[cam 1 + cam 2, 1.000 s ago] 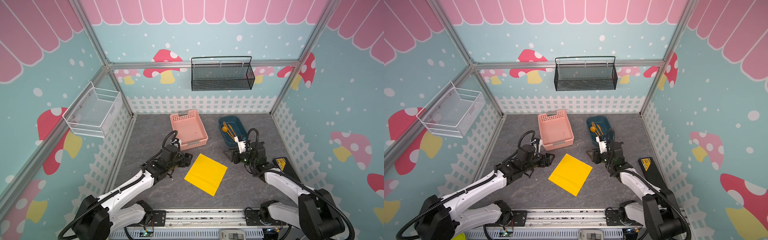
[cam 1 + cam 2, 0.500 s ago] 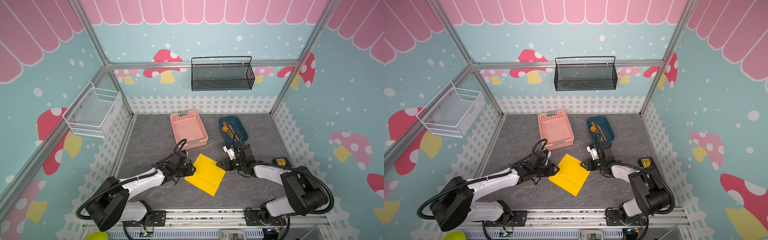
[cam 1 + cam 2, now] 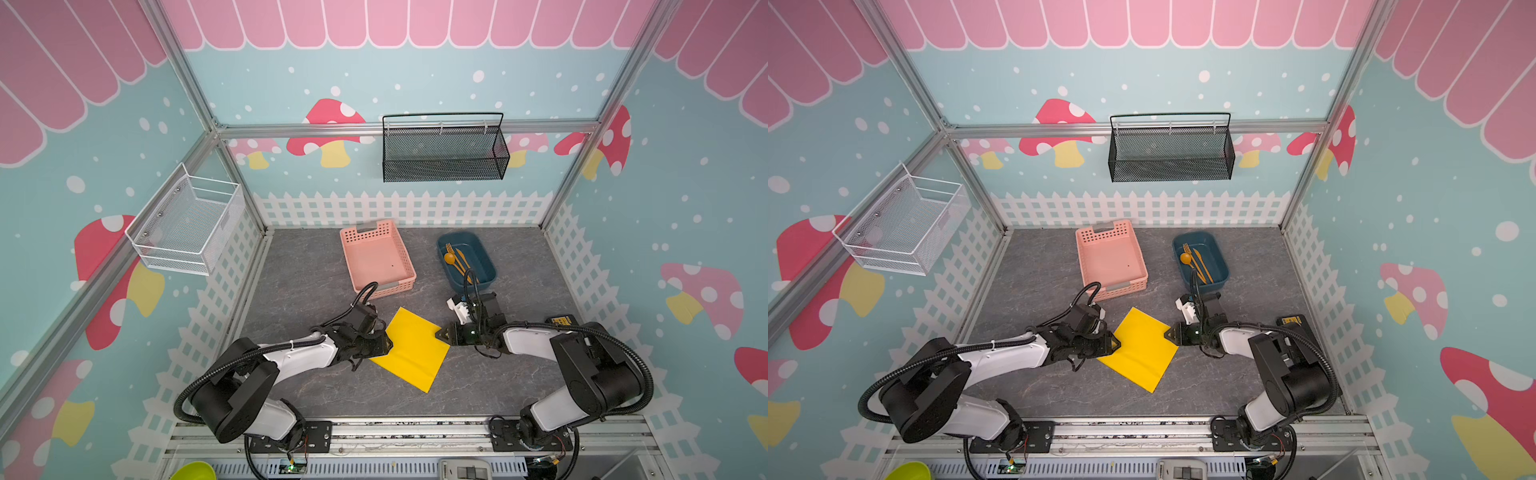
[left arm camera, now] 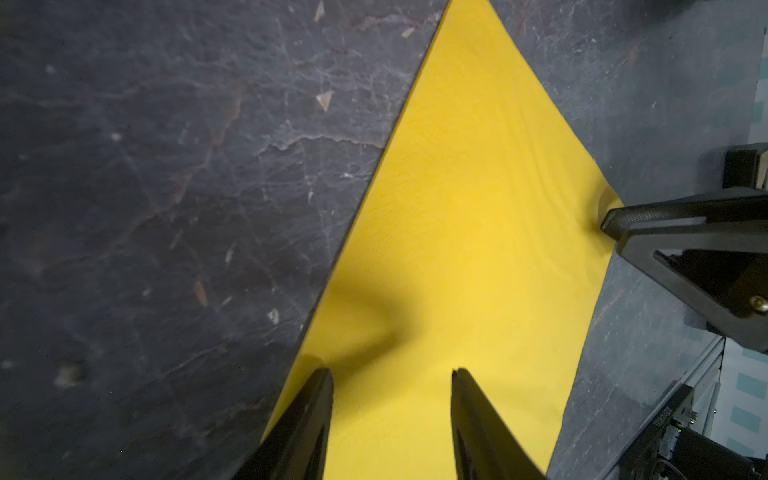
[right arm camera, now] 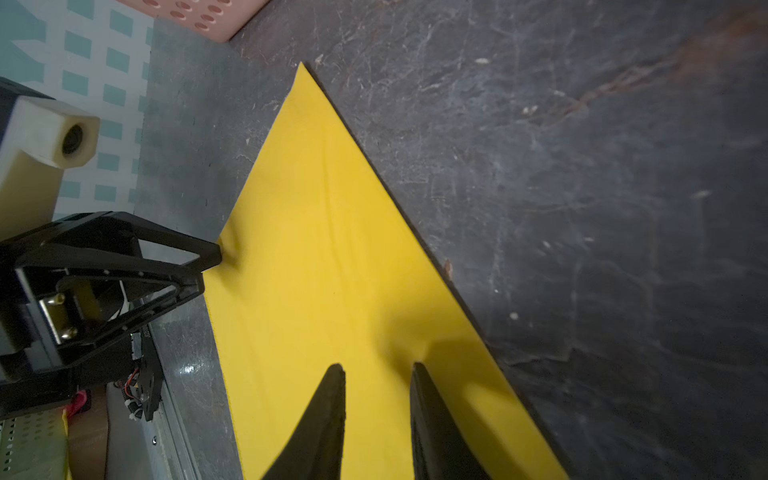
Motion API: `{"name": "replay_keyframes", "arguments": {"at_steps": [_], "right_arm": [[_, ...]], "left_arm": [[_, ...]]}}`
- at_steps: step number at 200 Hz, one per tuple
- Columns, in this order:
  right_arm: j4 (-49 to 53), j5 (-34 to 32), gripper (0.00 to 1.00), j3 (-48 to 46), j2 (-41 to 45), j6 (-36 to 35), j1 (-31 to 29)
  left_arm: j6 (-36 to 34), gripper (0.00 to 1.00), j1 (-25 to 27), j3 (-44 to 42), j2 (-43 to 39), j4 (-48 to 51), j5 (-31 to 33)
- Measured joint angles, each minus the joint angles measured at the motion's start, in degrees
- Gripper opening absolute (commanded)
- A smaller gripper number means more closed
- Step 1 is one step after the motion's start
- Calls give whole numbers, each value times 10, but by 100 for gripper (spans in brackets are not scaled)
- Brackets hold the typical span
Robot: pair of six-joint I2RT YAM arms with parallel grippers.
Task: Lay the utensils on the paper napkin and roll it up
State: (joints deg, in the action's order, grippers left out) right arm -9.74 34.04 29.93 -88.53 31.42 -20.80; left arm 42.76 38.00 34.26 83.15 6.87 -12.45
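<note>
Dropped onto opposite corners of the paper napkin (image 3: 409, 349), left end effector (image 4: 390, 372) and right end effector (image 5: 378, 365) press it, jaws part-open.

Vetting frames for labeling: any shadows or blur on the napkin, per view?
Left wrist: shadow on the paper napkin ahead of the left fingers, themselves soft. Right wrist: similar shadow by the right fingers, table dim. Both top views: napkin evenly lit, sharp.

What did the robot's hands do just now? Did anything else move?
Both arms swung in and down. The left gripper now presses the napkin's left corner and the right gripper its right corner, jaws narrower but apart. Nothing is gripped yet. The napkin, the utensils in the tub and the basket stayed put.
</note>
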Motion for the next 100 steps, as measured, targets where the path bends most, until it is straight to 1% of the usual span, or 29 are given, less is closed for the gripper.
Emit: {"name": "replay_keyframes", "arguments": {"at_steps": [35, 100], "right_arm": [[-10, -5, 28, -12, 6, 15, 0], [-7, -14, 27, -57, 57, 37, 0]], "left_arm": [[1, 49, 0, 2, 2, 1, 0], [-3, 50, 0, 23, 24, 4, 0]]}}
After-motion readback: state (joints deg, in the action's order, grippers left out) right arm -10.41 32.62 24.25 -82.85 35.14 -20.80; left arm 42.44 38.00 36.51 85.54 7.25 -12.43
